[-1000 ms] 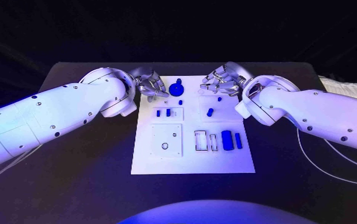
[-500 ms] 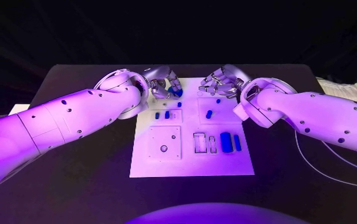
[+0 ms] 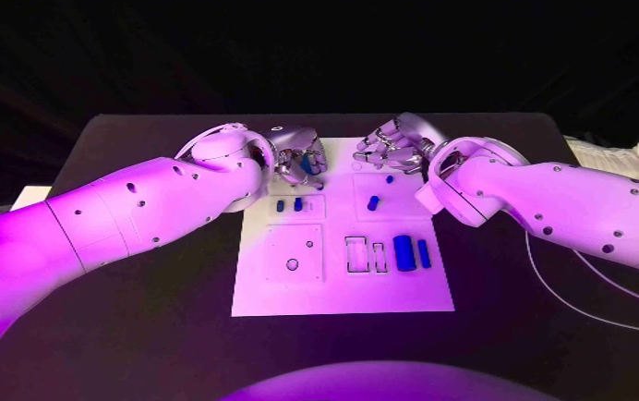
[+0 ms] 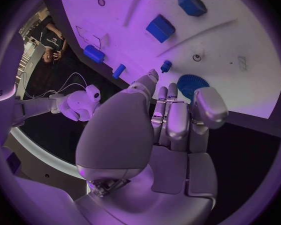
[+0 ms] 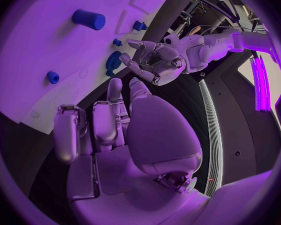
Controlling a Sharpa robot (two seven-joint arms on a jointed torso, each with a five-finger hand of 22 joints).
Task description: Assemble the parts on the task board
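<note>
The white task board (image 3: 343, 281) lies mid-table. A blue toothed wheel (image 3: 314, 166) (image 4: 192, 85) (image 5: 113, 61) lies flat at the board's far left corner. My left hand (image 3: 295, 157) (image 4: 168, 117) (image 5: 152, 61) hovers over it, fingers apart and curled down beside it, and part of the wheel is hidden behind them. My right hand (image 3: 394, 150) (image 5: 109, 127) hangs over the far right corner with its fingers apart and nothing in it. A blue cylinder (image 3: 374, 202) (image 5: 88, 19) and a small peg (image 3: 391, 179) (image 5: 53, 77) lie near it.
Two small blue blocks (image 3: 280, 205) stand on an oblong plate on the board's left side. A wide blue bar (image 3: 403, 253) and a thin one (image 3: 424, 253) lie beside empty slots (image 3: 357, 253). A small peg (image 4: 166, 65) stands near the wheel.
My left hand has moved rightward from the board's edge to over the toothed wheel, now partly covering it. The right hand has hardly moved.
</note>
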